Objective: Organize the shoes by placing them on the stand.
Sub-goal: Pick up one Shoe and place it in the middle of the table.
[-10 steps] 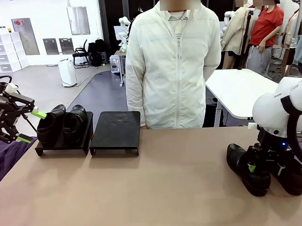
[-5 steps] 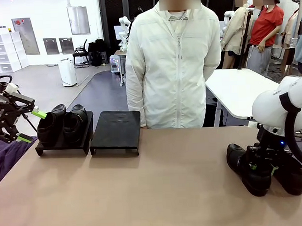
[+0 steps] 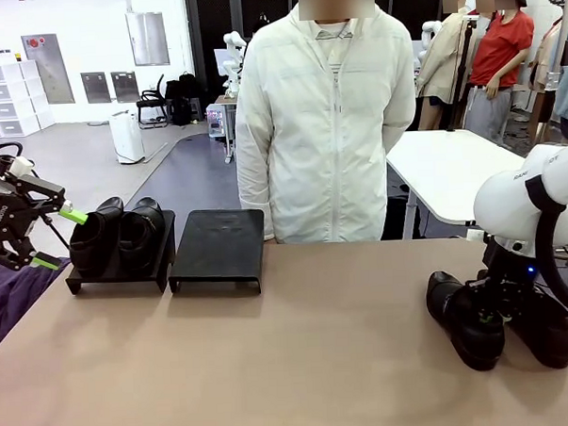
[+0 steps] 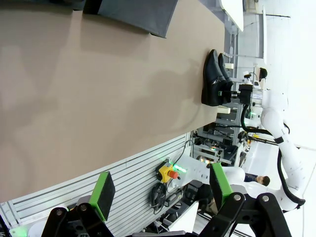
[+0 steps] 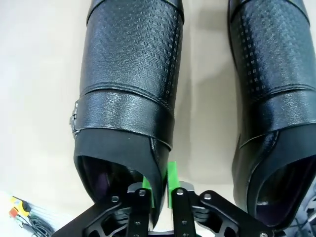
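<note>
The table [image 3: 300, 363] is the largest thing. A person [image 3: 327, 126] in a white jacket stands at its far side, between the two grippers. The stand [image 3: 215, 246] lies near the left gripper [image 3: 57, 239], on its right side, and well apart from the right gripper [image 3: 500, 307]. The platform next to the left gripper carries two shoes [image 3: 115, 234] side by side. The upper green pad of this gripper is just beside the heel of the nearer one; I cannot tell if it touches. The left gripper is wide open, and in its wrist view the fingers [image 4: 102, 195] stand far apart.

The right gripper is down on the second pair [image 3: 470, 323], which sits on the table. It is closed on the held shoe [image 5: 128, 74]: the green pads [image 5: 148, 185] pinch the inner side wall of the shoe opening, one pad inside and one outside. The other shoe [image 5: 276, 74] lies just beside the gripper, on the side of the outer pad, parallel to the held shoe with a narrow gap. A small metal buckle [image 5: 74, 118] sits on the side of the held shoe away from the gripper.
</note>
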`<state>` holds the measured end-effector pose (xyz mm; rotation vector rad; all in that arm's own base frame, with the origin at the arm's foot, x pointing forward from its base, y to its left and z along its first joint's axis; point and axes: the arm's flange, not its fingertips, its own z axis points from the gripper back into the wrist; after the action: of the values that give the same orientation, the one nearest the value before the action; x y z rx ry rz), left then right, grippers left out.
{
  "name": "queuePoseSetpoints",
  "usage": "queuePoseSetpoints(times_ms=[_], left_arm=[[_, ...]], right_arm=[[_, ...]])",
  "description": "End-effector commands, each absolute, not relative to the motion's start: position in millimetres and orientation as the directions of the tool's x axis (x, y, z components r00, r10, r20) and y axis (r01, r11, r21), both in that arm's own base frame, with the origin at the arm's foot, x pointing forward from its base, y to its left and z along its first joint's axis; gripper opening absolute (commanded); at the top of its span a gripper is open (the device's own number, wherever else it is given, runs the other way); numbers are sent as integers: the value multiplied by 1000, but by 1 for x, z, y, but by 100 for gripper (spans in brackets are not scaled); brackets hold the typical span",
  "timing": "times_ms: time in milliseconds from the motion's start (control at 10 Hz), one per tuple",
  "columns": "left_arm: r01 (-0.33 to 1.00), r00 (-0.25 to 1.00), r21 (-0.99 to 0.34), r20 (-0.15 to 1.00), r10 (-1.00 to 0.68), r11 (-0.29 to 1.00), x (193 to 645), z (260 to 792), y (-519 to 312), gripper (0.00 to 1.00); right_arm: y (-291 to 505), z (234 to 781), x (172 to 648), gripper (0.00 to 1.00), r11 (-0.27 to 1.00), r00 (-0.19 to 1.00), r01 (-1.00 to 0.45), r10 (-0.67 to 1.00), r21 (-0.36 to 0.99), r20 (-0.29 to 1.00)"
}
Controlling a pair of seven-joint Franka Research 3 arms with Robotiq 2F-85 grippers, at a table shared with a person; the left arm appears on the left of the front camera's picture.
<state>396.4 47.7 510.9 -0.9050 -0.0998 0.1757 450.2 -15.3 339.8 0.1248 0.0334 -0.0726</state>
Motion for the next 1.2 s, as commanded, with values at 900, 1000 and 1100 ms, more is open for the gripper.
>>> queuePoseSetpoints(times_ms=[900,1000,1100], left_arm=[[-98,983,-788,18,182,607,395,512,51,100],[-98,983,-788,18,182,607,395,512,51,100],[-98,983,-788,18,182,607,395,512,51,100]], right_arm=[[-58,499,308,0,908,997,0,-33,420,71],[-63,501,303,0,884,998,-2,-31,467,62],[-66,500,318,0,873,988,47,-111,485,105]])
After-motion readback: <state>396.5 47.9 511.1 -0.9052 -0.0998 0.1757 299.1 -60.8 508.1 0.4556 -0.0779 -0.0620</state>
